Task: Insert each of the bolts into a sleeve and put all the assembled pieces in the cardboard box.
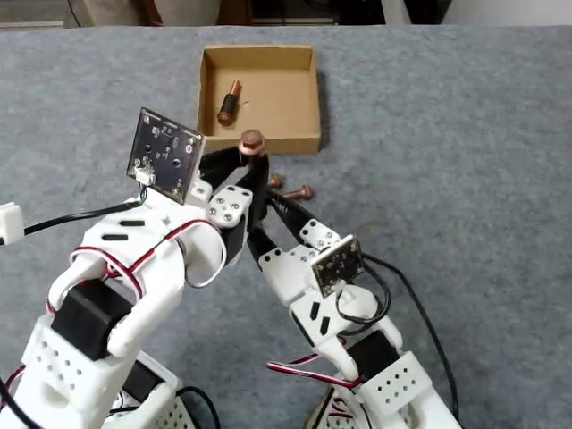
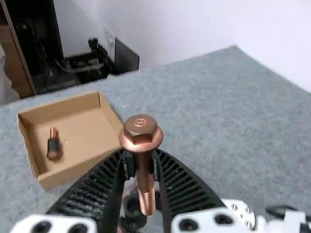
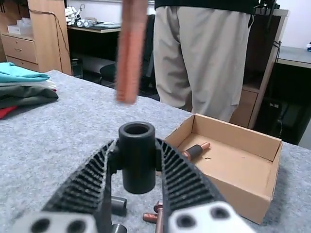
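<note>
The copper bolt (image 2: 141,135) stands head-up, clamped by its shank in the left gripper (image 2: 140,170). Its threaded tip hangs just above the black sleeve (image 3: 137,145), which the right gripper (image 3: 137,160) squeezes upright. They aren't touching, and the tip looks a shade off the bore. So this is the insertion step: line up, then lower straight. One assembled piece (image 1: 230,102) lies in the cardboard box (image 1: 286,98); spare bolts (image 1: 299,190) wait on the table (image 1: 465,134).
</note>
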